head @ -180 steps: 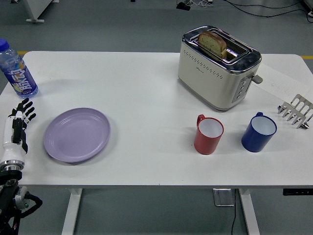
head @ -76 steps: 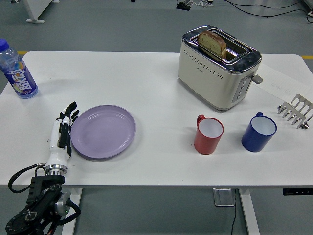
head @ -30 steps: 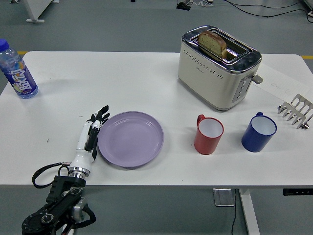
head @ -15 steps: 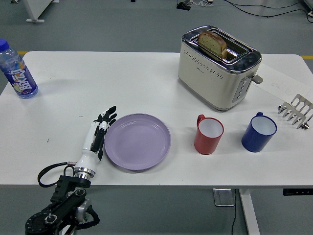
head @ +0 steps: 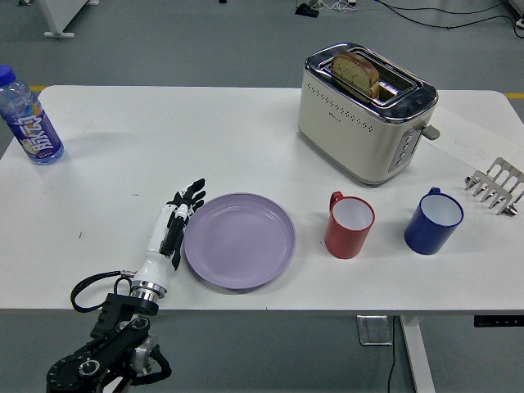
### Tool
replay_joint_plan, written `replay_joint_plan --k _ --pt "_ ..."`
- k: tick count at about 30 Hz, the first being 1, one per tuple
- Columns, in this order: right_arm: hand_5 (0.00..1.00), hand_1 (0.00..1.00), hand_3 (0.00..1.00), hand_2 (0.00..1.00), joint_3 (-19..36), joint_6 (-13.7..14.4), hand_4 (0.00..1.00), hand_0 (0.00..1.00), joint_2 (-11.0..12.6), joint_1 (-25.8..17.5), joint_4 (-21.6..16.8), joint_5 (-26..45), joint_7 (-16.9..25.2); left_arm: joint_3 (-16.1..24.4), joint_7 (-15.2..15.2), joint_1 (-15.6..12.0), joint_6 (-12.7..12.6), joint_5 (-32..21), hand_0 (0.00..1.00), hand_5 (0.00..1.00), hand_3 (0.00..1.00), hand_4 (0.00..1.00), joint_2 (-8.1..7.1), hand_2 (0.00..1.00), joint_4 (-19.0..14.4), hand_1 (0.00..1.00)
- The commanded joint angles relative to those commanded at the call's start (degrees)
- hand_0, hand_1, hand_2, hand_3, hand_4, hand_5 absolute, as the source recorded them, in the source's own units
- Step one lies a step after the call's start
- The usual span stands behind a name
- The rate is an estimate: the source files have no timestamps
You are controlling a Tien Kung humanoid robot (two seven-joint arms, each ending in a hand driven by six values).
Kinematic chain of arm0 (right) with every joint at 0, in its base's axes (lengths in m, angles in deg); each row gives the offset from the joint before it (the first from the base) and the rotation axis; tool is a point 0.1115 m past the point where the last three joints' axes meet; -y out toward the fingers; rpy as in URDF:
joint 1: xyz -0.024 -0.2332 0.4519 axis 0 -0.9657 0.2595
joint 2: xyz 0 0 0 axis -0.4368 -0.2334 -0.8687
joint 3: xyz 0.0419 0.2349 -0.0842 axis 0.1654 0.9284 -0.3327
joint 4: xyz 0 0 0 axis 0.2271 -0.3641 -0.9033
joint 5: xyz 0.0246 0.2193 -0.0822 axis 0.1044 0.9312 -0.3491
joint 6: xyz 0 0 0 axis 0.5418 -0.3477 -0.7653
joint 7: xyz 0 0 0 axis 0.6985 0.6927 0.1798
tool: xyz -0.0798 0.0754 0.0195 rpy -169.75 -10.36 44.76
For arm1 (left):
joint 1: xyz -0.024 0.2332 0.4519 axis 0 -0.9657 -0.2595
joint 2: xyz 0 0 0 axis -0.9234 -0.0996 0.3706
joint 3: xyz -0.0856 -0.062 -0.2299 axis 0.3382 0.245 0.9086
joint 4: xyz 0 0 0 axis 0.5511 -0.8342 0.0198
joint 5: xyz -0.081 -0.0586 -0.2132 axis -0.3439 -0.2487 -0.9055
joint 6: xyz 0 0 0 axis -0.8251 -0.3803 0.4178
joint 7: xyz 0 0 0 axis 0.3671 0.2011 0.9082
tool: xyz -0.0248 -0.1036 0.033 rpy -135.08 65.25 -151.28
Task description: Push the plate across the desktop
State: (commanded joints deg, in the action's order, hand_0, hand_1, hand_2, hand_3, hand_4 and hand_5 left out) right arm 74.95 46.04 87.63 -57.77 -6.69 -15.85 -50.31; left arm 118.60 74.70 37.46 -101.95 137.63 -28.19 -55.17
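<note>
A lilac plate [head: 239, 240] lies flat on the white table [head: 205, 139], near the front edge and left of the red mug [head: 350, 224]. My left hand [head: 175, 221] lies on its edge with the fingers straight and together, pressed against the plate's left rim. It holds nothing. Its black arm comes up from below the table's front edge at the lower left. My right arm is out of view.
A blue mug [head: 434, 221] stands right of the red one. A cream toaster [head: 365, 110] with a slice of bread is at the back right. A metal rack [head: 496, 186] sits at the far right edge, a water bottle [head: 29, 121] at the far left.
My left hand has moved right across the table, and the plate has slid right with it, from the left side to close beside the red mug.
</note>
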Motion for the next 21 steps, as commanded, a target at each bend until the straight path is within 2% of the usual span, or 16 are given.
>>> replay_joint_plan --k 21 --pt "0.278 0.641 0.668 0.717 1.39 -0.12 0.26 0.657 0.04 -0.23 0.0 -1.18 -0.27 -3.96 -0.02 0.26 -0.24 0.25 0.88 0.998 0.836 0.506 0.0 0.935 -0.79 0.91"
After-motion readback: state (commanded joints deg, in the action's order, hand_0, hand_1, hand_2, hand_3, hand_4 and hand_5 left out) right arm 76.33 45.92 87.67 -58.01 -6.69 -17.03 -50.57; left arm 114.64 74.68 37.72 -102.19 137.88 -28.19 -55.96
